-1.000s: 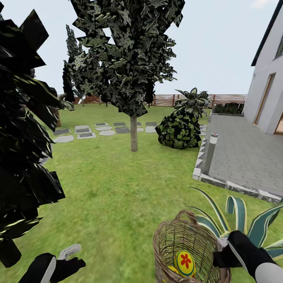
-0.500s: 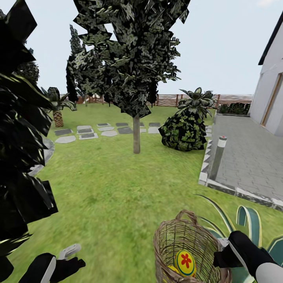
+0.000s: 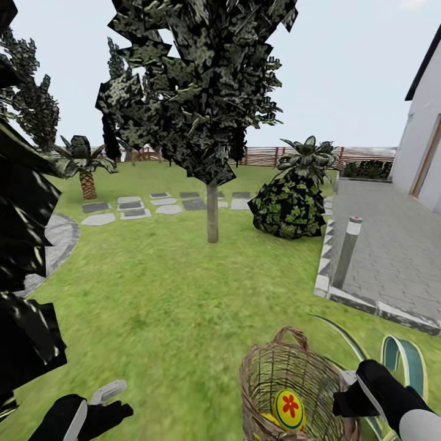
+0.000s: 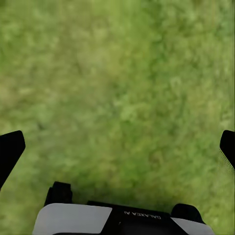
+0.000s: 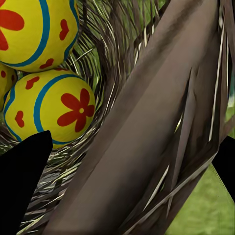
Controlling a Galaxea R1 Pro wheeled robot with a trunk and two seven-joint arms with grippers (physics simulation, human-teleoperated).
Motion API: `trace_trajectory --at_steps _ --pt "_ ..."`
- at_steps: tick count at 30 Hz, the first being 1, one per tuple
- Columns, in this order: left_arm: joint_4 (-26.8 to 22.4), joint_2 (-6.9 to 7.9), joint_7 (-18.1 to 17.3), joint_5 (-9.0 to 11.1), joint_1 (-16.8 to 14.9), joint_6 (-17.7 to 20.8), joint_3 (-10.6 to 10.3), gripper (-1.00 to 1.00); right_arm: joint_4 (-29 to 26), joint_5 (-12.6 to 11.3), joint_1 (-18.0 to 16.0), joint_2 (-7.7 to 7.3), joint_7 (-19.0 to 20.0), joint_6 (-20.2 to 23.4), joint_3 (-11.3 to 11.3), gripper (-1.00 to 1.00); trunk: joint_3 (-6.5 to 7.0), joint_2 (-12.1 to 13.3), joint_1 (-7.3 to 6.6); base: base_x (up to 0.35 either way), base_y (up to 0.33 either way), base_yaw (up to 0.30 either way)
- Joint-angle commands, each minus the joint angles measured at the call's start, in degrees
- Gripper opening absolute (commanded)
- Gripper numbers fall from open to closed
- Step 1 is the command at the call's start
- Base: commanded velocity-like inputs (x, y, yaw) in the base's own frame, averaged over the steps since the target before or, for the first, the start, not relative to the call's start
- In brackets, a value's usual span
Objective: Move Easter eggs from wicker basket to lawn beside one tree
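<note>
In the head view the wicker basket (image 3: 288, 373) hangs low at the right with my right gripper (image 3: 346, 392) shut on its rim. A yellow Easter egg (image 3: 289, 409) with a red flower lies inside. The right wrist view looks into the basket (image 5: 147, 147), its rim between the fingers of the right gripper (image 5: 125, 176), with two eggs (image 5: 54, 105) (image 5: 34, 29) and the edge of a third (image 5: 4, 78). My left gripper (image 3: 110, 392) (image 4: 118, 147) is open over bare lawn (image 4: 117, 73). A tree (image 3: 212, 211) with a thin trunk stands ahead on the lawn (image 3: 171, 294).
Dark foliage (image 3: 24, 245) crowds the left side. A round dark bush (image 3: 289, 202) stands right of the tree, with stepping stones (image 3: 141, 205) behind it. A grey paved terrace (image 3: 392, 257), a bollard (image 3: 347, 251) and the house wall (image 3: 429, 153) lie to the right. A striped plant (image 3: 398, 355) is beside the basket.
The whole view has shifted: the camera moved, the left foliage slid aside and a short palm came into sight. Both grippers and the basket keep their places in the picture.
</note>
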Motion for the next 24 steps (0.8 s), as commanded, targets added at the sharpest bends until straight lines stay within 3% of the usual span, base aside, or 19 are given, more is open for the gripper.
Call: trace_trajectory --at_steps 1,24 --pt "-0.05 -0.01 0.05 0.41 -0.04 0.36 0.13 1.00 -0.09 0.11 -0.04 -0.08 0.49 0.20 0.33 -1.00 -0.07 -0.04 0.04 0.337 0.000 0.000" --pt "-0.05 -0.01 -0.03 0.50 -0.04 0.36 0.13 1.00 -0.35 0.11 -0.04 -0.13 0.49 0.20 0.37 -1.00 -0.07 -0.04 0.04 0.337 0.000 0.000"
